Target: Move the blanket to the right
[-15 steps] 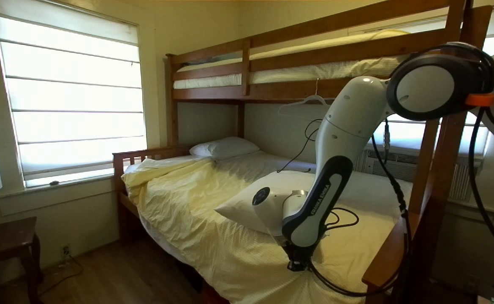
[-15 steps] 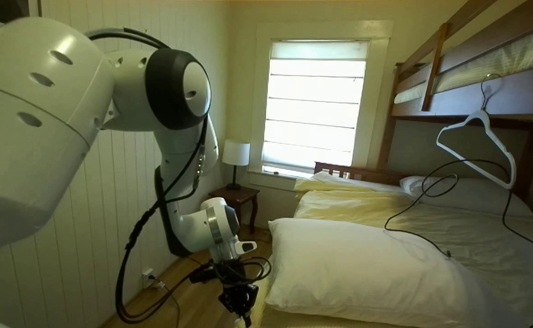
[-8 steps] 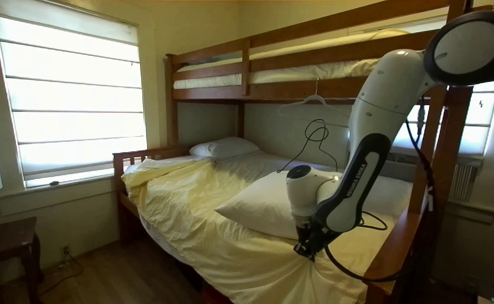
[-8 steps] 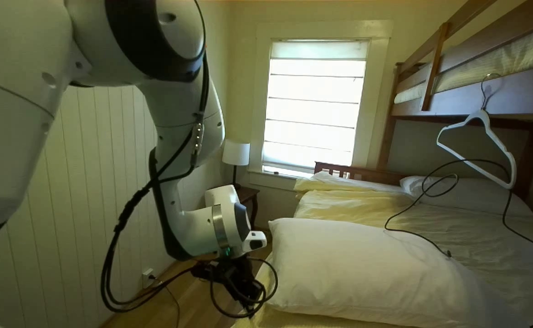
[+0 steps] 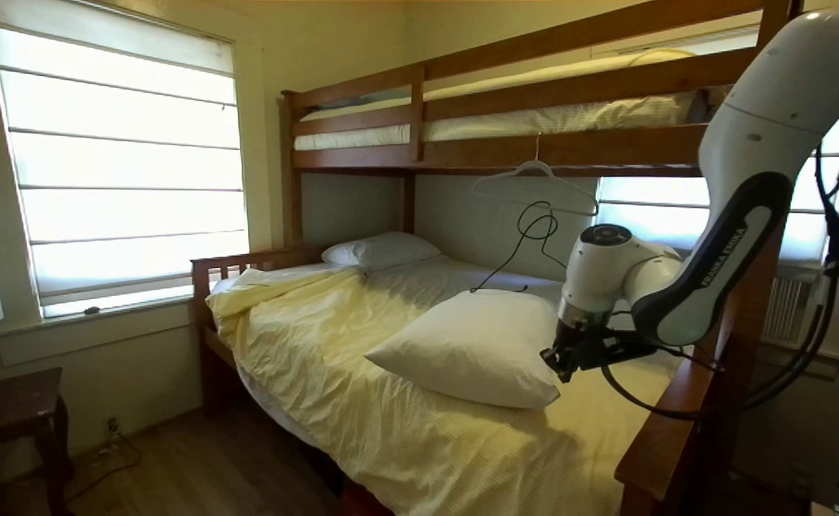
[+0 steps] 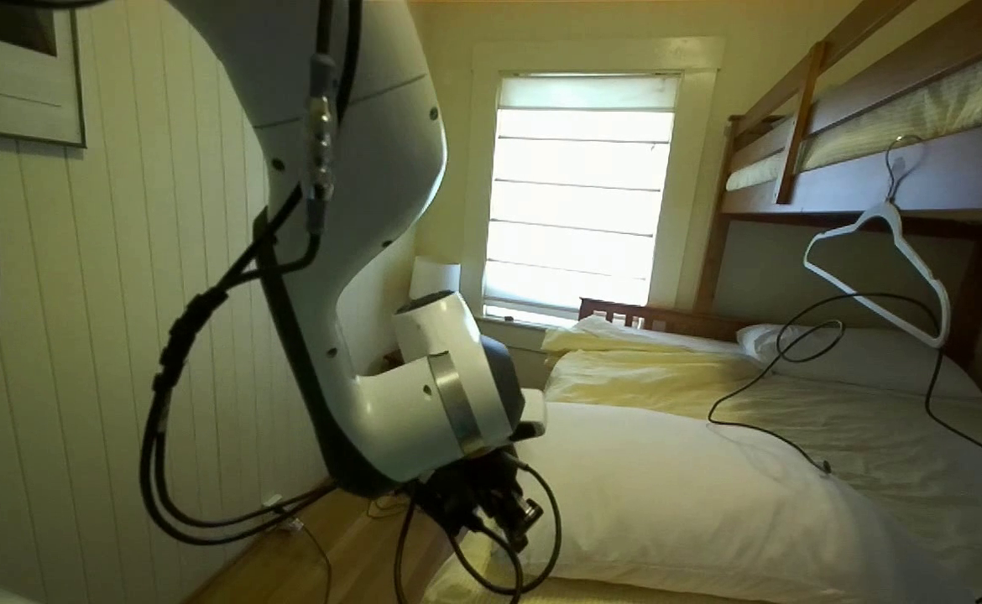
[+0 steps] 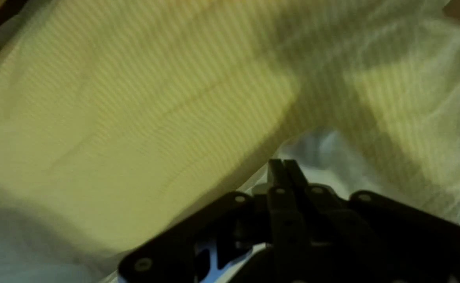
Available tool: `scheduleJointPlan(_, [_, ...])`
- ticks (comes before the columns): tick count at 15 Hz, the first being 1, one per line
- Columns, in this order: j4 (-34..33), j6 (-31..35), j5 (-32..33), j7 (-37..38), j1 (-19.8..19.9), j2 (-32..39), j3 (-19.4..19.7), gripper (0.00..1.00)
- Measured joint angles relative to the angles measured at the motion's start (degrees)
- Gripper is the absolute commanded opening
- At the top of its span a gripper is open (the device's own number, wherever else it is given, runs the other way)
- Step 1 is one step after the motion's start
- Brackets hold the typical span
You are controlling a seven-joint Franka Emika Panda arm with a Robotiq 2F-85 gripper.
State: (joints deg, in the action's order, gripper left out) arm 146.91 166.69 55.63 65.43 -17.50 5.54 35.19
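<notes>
The pale yellow blanket (image 5: pixel 462 451) lies wrinkled across the lower bed and hangs over its near side. It also shows in an exterior view (image 6: pixel 625 377) and fills most of the wrist view (image 7: pixel 155 110). My gripper (image 5: pixel 557 365) is up off the blanket, beside the near corner of the plump white pillow (image 5: pixel 470 351). In the wrist view my gripper (image 7: pixel 284 162) has its fingertips together, with no cloth visible between them. The pillow corner (image 7: pixel 344 169) shows behind the fingers. The gripper also shows in an exterior view (image 6: pixel 524 524), partly behind its cables.
The wooden bed end (image 5: pixel 660 444) stands close under the arm. The upper bunk rail (image 5: pixel 505 154) runs above the bed. A white hanger (image 6: pixel 919 268) and a black cable (image 6: pixel 760 382) hang near the pillow (image 6: pixel 667 486). A nightstand (image 5: pixel 11 401) stands beyond the bed.
The gripper has moved up and to the right in both exterior views. The blanket's creases, drawn toward the gripper half a second ago, have fallen back flat; it has slipped free.
</notes>
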Motion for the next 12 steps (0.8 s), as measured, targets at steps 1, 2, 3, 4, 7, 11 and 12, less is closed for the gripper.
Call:
scheduleJointPlan(1, [0.6, -0.3, 3.1, 1.8, -0.5, -2.5, 2.4, 0.06])
scheduleJointPlan(2, [1.1, -0.6, 4.5, 2.3, -0.6, -4.5, 3.6, 0.06])
scheduleJointPlan(3, [1.6, -0.8, 4.7, 2.3, -0.7, -5.7, 4.0, 0.06])
scheduleJointPlan(4, [1.8, -1.0, 4.8, 2.4, -0.9, -6.2, 4.0, 0.06])
scheduleJointPlan(7, [2.0, -1.1, 4.8, 2.9, -1.6, -6.1, 4.0, 0.01])
scheduleJointPlan(11, [2.3, -1.6, -5.5, -7.2, -2.6, -4.4, 2.1, 0.32])
scheduleJointPlan(12, [2.1, -2.4, -9.9, -11.1, -3.2, -3.4, 0.9, 0.37])
